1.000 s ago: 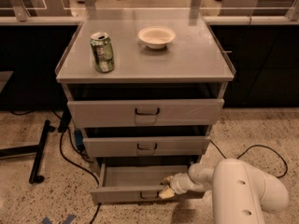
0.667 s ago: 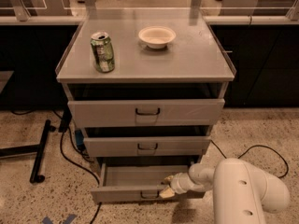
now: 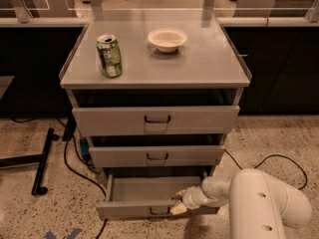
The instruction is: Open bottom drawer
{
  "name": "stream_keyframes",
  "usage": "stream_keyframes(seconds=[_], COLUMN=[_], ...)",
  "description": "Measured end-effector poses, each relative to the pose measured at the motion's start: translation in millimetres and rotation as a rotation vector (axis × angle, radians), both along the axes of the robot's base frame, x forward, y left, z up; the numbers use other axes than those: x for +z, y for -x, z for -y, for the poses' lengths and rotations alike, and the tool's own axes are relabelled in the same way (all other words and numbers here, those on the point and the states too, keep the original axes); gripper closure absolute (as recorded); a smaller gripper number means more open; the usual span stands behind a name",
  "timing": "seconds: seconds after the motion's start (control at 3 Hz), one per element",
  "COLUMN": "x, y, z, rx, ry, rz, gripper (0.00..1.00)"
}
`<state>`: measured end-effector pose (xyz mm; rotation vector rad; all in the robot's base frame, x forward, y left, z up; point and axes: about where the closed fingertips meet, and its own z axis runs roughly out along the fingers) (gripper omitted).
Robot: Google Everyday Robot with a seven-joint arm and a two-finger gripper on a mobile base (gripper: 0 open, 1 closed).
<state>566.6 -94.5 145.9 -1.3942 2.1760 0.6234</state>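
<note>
The bottom drawer, lowest of 3, is pulled partly out, so its plain grey tray shows. The claw is at the drawer's front edge, just right of the small black handle, on the white arm. I cannot tell whether it is open or closed. On the tabletop stand a green can and a white bowl.

Smooth white tubular arm, cream-tipped gripper at the bottom drawer
</note>
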Motion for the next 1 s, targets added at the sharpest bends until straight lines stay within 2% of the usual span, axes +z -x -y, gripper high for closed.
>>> stream_keyframes(seconds=[1.0], x=[-2.8], y=[19.9], z=[4.6], rx=[0.021], ry=[0.000], rz=[0.002], gripper=[1.00])
